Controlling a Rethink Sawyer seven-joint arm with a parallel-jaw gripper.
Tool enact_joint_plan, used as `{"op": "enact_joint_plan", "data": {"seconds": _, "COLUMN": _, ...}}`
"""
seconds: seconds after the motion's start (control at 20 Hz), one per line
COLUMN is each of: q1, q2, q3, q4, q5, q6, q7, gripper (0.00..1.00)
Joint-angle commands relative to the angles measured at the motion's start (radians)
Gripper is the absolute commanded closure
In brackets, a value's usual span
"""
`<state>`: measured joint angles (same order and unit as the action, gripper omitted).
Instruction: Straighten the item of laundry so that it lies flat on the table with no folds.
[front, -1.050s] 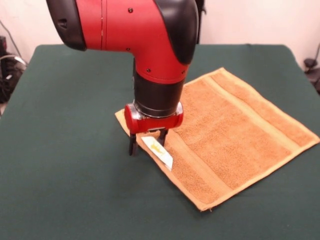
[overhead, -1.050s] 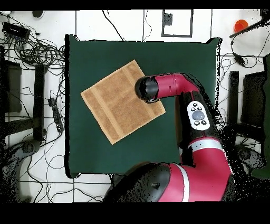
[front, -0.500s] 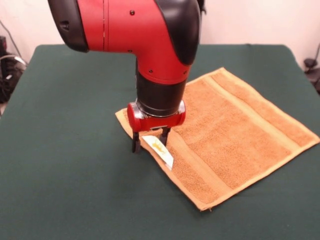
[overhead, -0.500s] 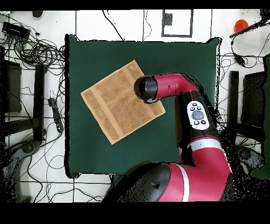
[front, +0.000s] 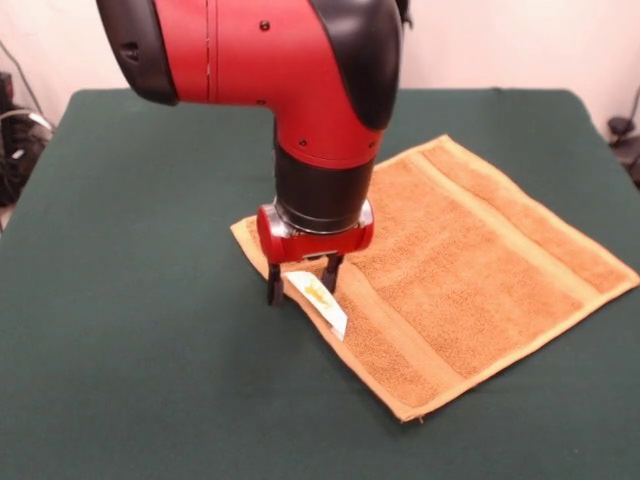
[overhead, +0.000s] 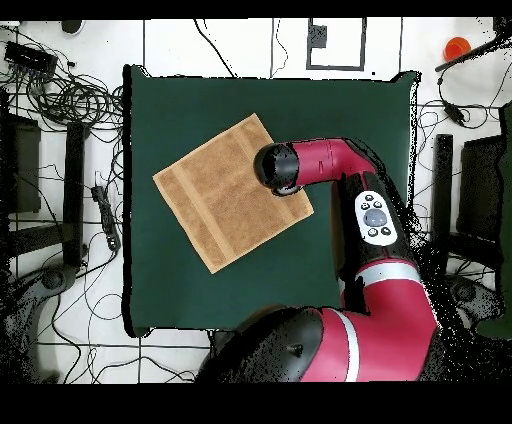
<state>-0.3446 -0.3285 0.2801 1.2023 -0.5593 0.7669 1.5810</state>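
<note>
One towel (front: 460, 265) flat on one green table (front: 130, 350), one tool (front: 302, 282) spread apart astride its white label (front: 318, 303).

robot lab, cable tangles (overhead: 70, 95) on tiled floor (overhead: 230, 45), felt-topped table (overhead: 360, 120)

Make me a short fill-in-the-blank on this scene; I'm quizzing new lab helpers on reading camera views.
1. The towel lies on a dark ____ table.
2. The claw stands over the towel's edge that bears a small white ____.
3. The arm is red and ____.
4. The claw's fingers point ____.

Missing words: green; label; black; down
</note>
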Motion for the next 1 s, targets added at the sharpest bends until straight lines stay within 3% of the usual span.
{"op": "enact_joint_plan", "data": {"seconds": 0.05, "q1": 0.028, "q2": 0.033, "q3": 0.129, "q4": 0.106, "q5": 0.05, "q6": 0.126, "q7": -0.162, "gripper": 0.0}}
{"op": "enact_joint_plan", "data": {"seconds": 1.0, "q1": 0.064, "q2": -0.031, "q3": 0.087, "q4": 0.126, "q5": 0.096, "q6": 0.142, "q7": -0.052, "gripper": 0.0}}
